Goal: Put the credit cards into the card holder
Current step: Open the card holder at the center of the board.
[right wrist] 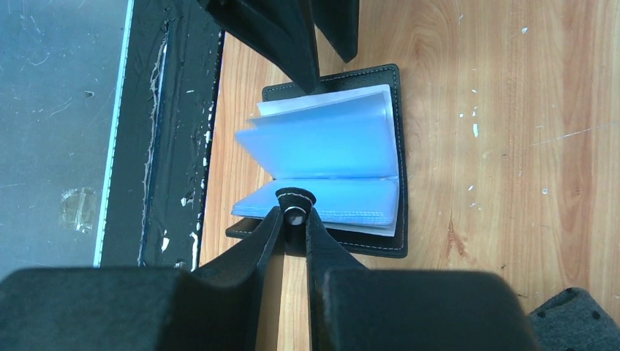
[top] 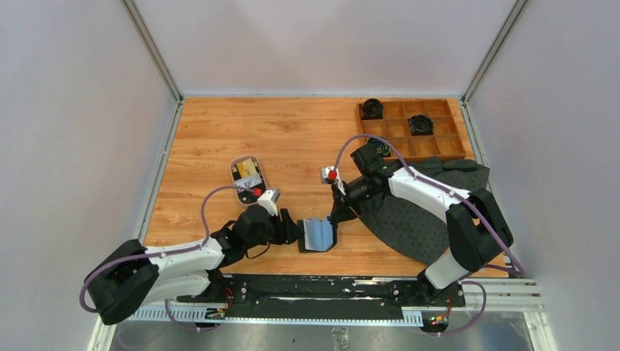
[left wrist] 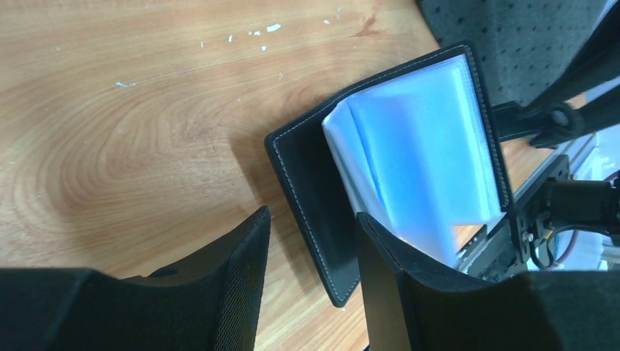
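The black card holder [top: 319, 235] lies open near the table's front edge, its bluish clear sleeves [right wrist: 329, 139] fanned upward. My right gripper [right wrist: 295, 213] is shut on its snap tab, at the holder's right side in the top view [top: 338, 217]. My left gripper [left wrist: 313, 216] stands open astride the corner of the holder's black cover [left wrist: 307, 168], and bare wood shows between one finger and the cover. It sits at the holder's left edge [top: 297, 235]. The credit cards [top: 247, 170], gold and dark, rest in an oval tray [top: 232, 167] farther back and to the left, away from both grippers.
A wooden compartment box [top: 439, 146] with black round items [top: 420, 124] stands at the back right. A dark perforated mat [top: 409, 219] lies under the right arm. The black base rail [top: 329, 289] runs just past the table's front edge, close to the holder.
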